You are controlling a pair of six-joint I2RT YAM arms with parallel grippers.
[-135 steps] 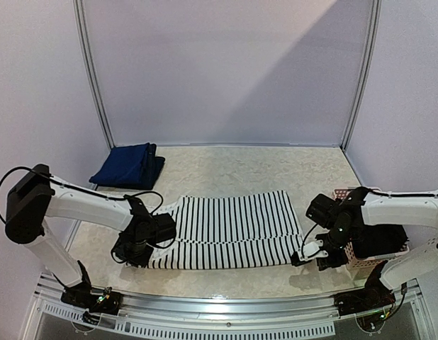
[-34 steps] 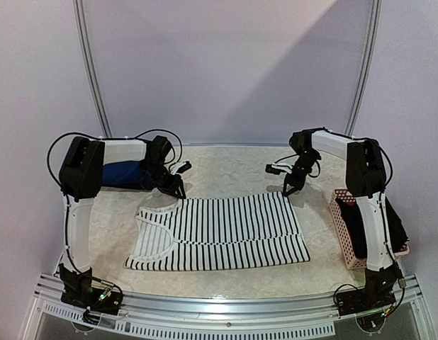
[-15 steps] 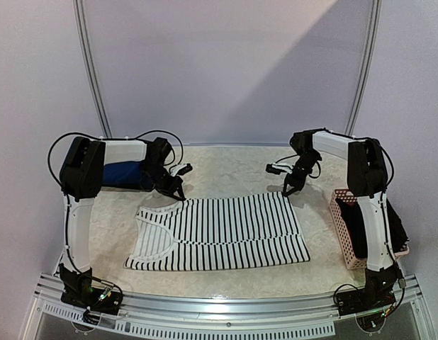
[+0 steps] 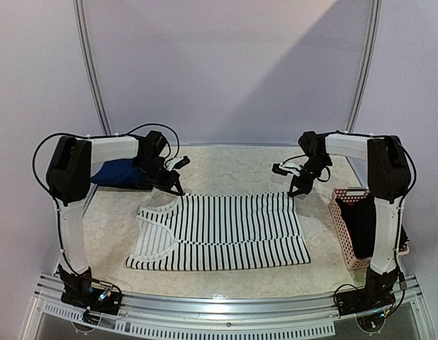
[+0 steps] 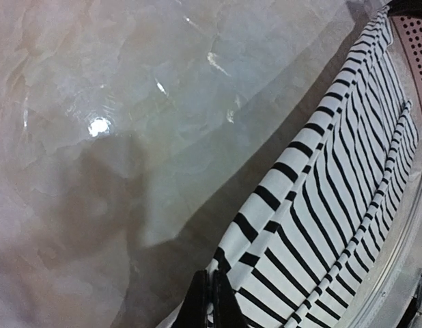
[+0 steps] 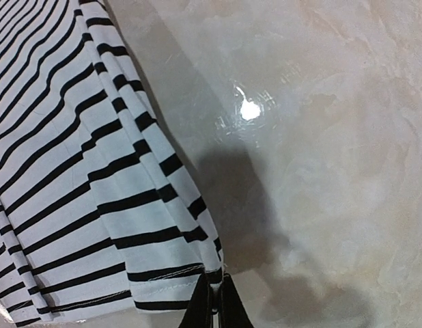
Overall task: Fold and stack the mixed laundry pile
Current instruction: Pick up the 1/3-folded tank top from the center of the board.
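The black-and-white striped tank top [image 4: 222,230] lies spread flat in the middle of the table. My left gripper [image 4: 178,192] is shut on its far left corner, and the pinched edge [image 5: 228,263] lifts slightly in the left wrist view. My right gripper [image 4: 292,193] is shut on its far right corner, with the hem [image 6: 197,270] caught between the fingers. A folded navy piece [image 4: 120,173] sits at the far left, partly behind my left arm. Dark clothing [image 4: 364,227] fills the pink basket.
The pink slotted basket [image 4: 344,234] stands at the right edge of the table. A metal rail [image 4: 219,322] runs along the near edge. Grey walls close the back and sides.
Both grippers moved from the near corners of the tank top to its far corners and shut on them. In the last half second they shifted slightly outward and the far edge drew taut.
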